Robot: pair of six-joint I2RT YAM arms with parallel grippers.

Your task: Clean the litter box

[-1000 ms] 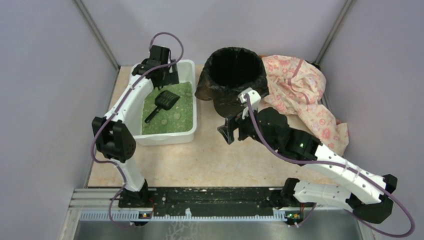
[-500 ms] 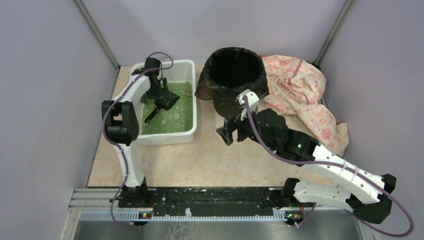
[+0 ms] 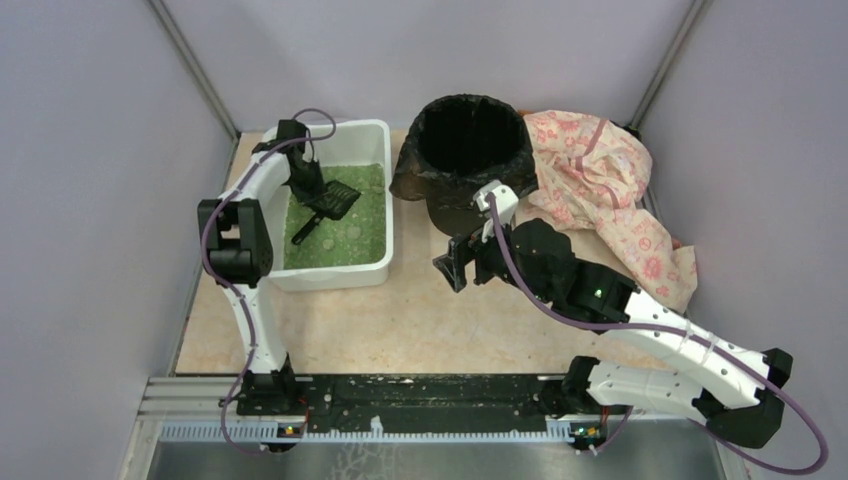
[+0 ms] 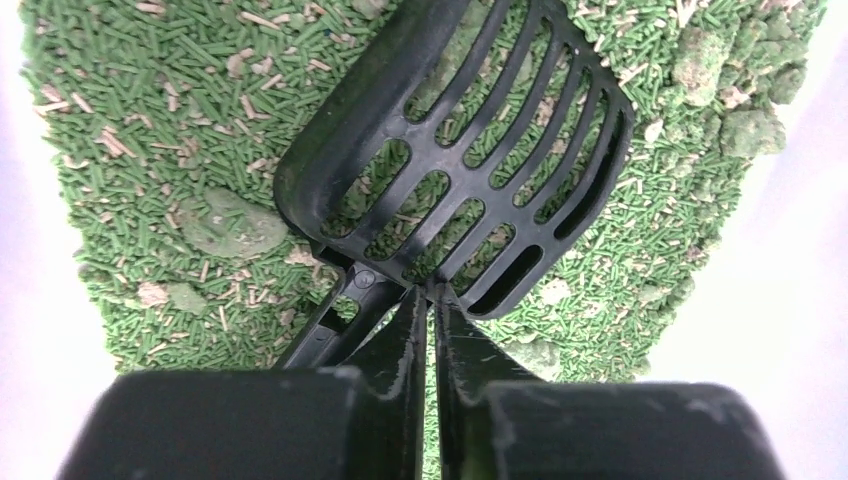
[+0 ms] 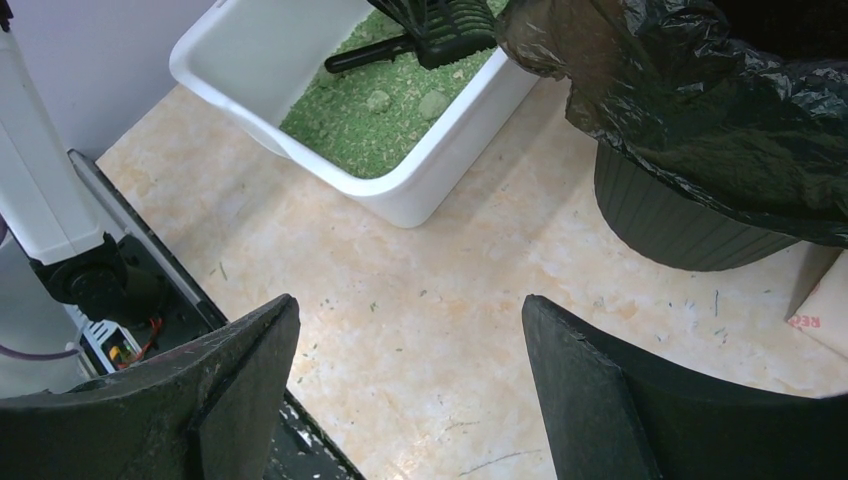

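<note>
The white litter box (image 3: pixel 330 278) holds green pellet litter with several clumps (image 4: pixel 230 222). A black slotted scoop (image 3: pixel 335 200) lies on the litter, its handle pointing to the near left. My left gripper (image 3: pixel 312 192) is down inside the box. In the left wrist view the left gripper (image 4: pixel 430 292) is shut, its tips just over the rear rim of the scoop (image 4: pixel 460 160) where the handle joins. My right gripper (image 3: pixel 452 268) hovers open over the bare table between box and bin. The right gripper (image 5: pixel 410 310) holds nothing, and the box (image 5: pixel 400 205) and scoop (image 5: pixel 440 35) lie ahead of it.
A round bin lined with a black bag (image 3: pixel 470 135) stands right of the litter box; its bag (image 5: pixel 690 100) hangs over the rim. A pink patterned cloth (image 3: pixel 600 170) lies at the back right. Grey walls close in both sides.
My left gripper came down from the box's far corner onto the scoop and shut just over its rear rim. The right arm has barely moved.
</note>
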